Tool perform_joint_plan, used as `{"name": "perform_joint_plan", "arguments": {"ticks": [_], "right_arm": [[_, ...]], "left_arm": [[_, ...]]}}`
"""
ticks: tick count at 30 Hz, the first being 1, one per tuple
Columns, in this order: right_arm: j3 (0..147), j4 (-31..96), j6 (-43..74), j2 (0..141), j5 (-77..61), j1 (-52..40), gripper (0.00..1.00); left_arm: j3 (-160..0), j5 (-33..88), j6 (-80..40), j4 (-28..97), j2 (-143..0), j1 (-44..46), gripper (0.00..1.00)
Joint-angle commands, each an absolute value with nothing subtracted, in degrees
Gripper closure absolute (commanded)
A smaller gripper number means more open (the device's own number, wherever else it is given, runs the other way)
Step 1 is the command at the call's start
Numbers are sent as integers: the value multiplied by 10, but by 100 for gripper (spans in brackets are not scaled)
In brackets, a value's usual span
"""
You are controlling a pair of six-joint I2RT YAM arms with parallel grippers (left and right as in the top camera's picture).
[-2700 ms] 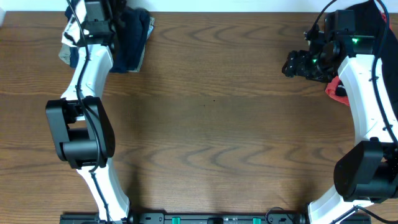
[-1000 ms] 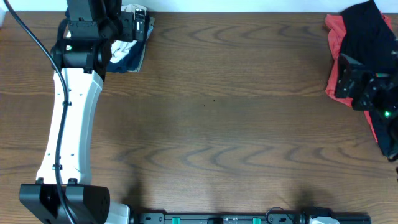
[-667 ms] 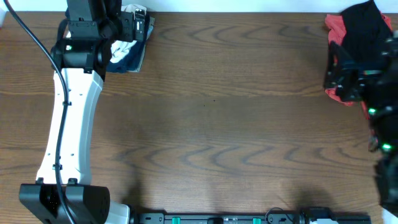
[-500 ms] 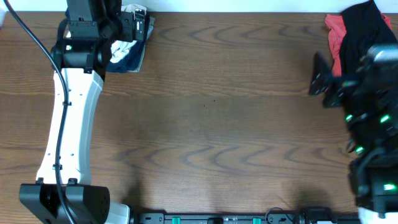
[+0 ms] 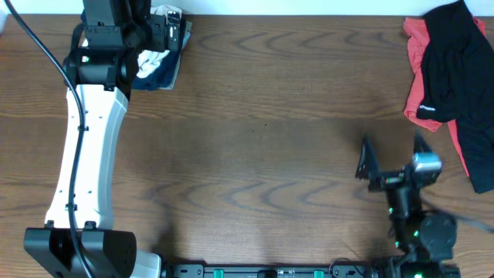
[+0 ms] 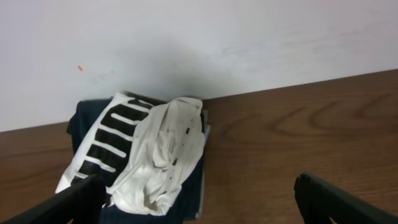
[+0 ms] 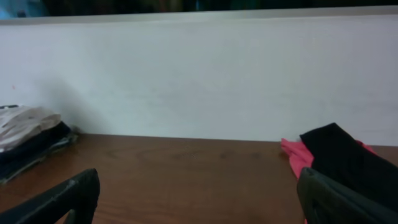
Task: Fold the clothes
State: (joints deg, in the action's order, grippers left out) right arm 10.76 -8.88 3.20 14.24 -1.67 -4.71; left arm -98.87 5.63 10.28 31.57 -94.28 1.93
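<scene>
**Right arm backs off the far-right heap, and nothing is laid out yet**

On the left, no movement at all. The left gripper (image 6: 200, 183) keeps its post over the far-left corner, fingers spread wide with nothing between them. Just beyond it sits the white T-shirt (image 6: 143, 149), bunched and rumpled. One side shows bold black stripes and the other is plain white cloth. It is draped on a navy garment (image 6: 194, 200), hard against the wall (image 6: 217, 37). It looks like a soft, floppy lump, and I'd say it needs dragging out flat before any fold counts.

The middle of the table (image 5: 262, 131) shows only wood grain.

And here's the change: the right gripper (image 5: 390, 157) has swung out of the far-right corner and back toward the near edge. It is blurred with speed, fingers wide apart and empty. That leaves the black garment (image 5: 463, 69) sprawled across the red garment (image 5: 415, 54) at the far right, loose and unfolded.

Both arms carry nothing, so by my read the folding hasn't begun. A pick-up comes first.
</scene>
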Motion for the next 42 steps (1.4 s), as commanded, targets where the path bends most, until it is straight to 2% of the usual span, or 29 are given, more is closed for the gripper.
{"name": "perform_joint_plan", "arguments": {"ticks": [1, 7, 13, 42], "right_arm": [[58, -94, 32, 81, -1, -53, 1], [7, -85, 44, 31, -5, -53, 1], [3, 46, 44, 3, -10, -53, 1], [3, 43, 44, 3, -9, -53, 1]], "left_arm": [[-993, 56, 98, 315, -946, 17, 2], [-993, 56, 98, 315, -946, 17, 2], [-993, 56, 98, 315, -946, 17, 2], [-993, 56, 98, 315, -946, 17, 2]]}}
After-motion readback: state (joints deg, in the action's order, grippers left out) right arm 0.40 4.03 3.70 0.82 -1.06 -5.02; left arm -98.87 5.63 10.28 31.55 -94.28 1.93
